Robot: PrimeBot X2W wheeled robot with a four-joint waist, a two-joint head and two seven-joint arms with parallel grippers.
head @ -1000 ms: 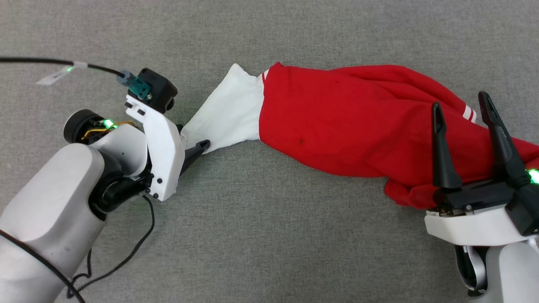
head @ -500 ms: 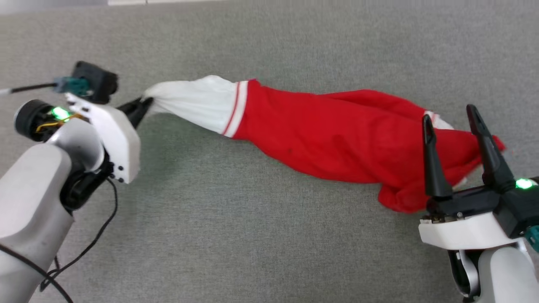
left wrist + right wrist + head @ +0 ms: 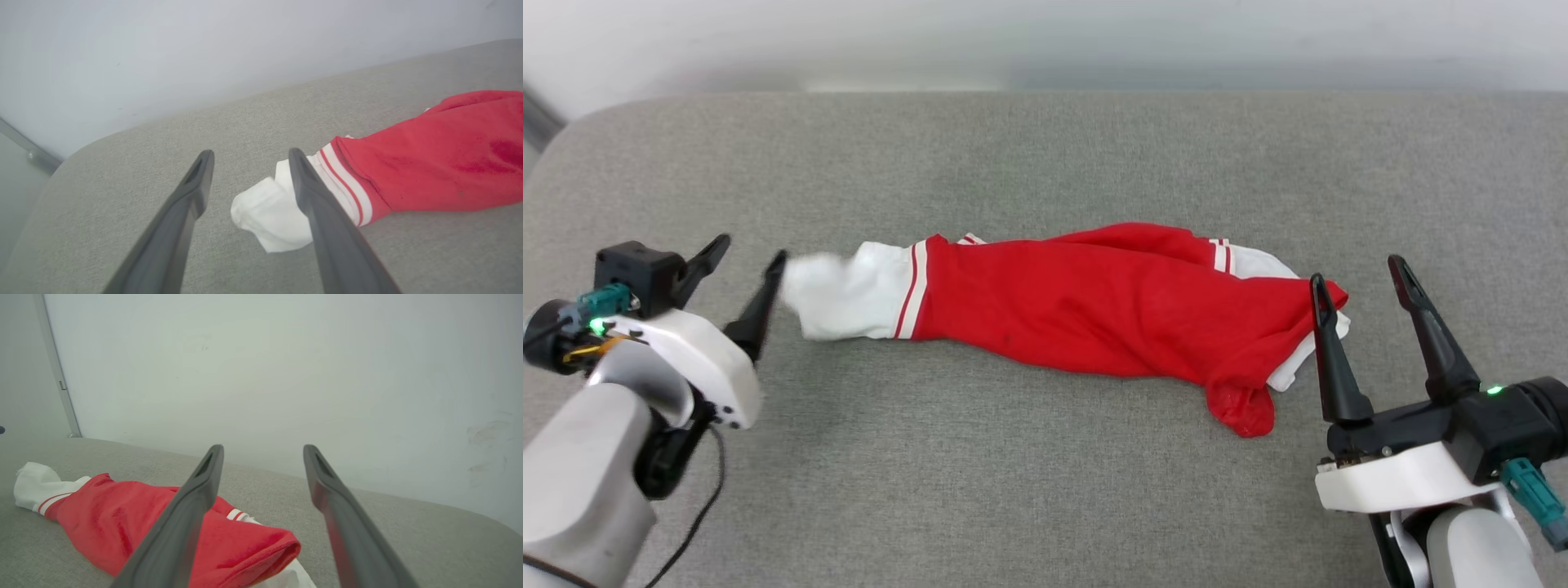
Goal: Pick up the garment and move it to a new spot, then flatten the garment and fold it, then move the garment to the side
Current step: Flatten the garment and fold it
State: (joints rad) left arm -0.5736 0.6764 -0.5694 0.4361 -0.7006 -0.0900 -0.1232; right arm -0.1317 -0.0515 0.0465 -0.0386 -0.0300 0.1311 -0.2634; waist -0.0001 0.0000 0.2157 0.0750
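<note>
The garment [image 3: 1094,310] lies stretched out in a long crumpled roll across the grey cushion [image 3: 1045,163], red in the middle with a white sleeve [image 3: 845,294] at its left end. My left gripper [image 3: 752,249] stands open just left of that sleeve end, holding nothing. In the left wrist view the white sleeve [image 3: 265,212] lies partly behind the right finger of my left gripper [image 3: 250,153]. My right gripper [image 3: 1356,272] is open beside the garment's right end, its left finger over the red edge. The right wrist view has the garment [image 3: 122,522] low and left of my right gripper [image 3: 263,448].
A pale wall [image 3: 1045,41] runs along the cushion's far edge. The cushion's corner rounds off at the far left [image 3: 572,131]. A black cable [image 3: 698,506] hangs from my left arm. Bare grey cushion stretches in front of the garment.
My left gripper pulled the white sleeve leftward, then opened and let it go. The garment now lies straighter. The head camera has tilted up, bringing the wall into view. The right gripper stayed open.
</note>
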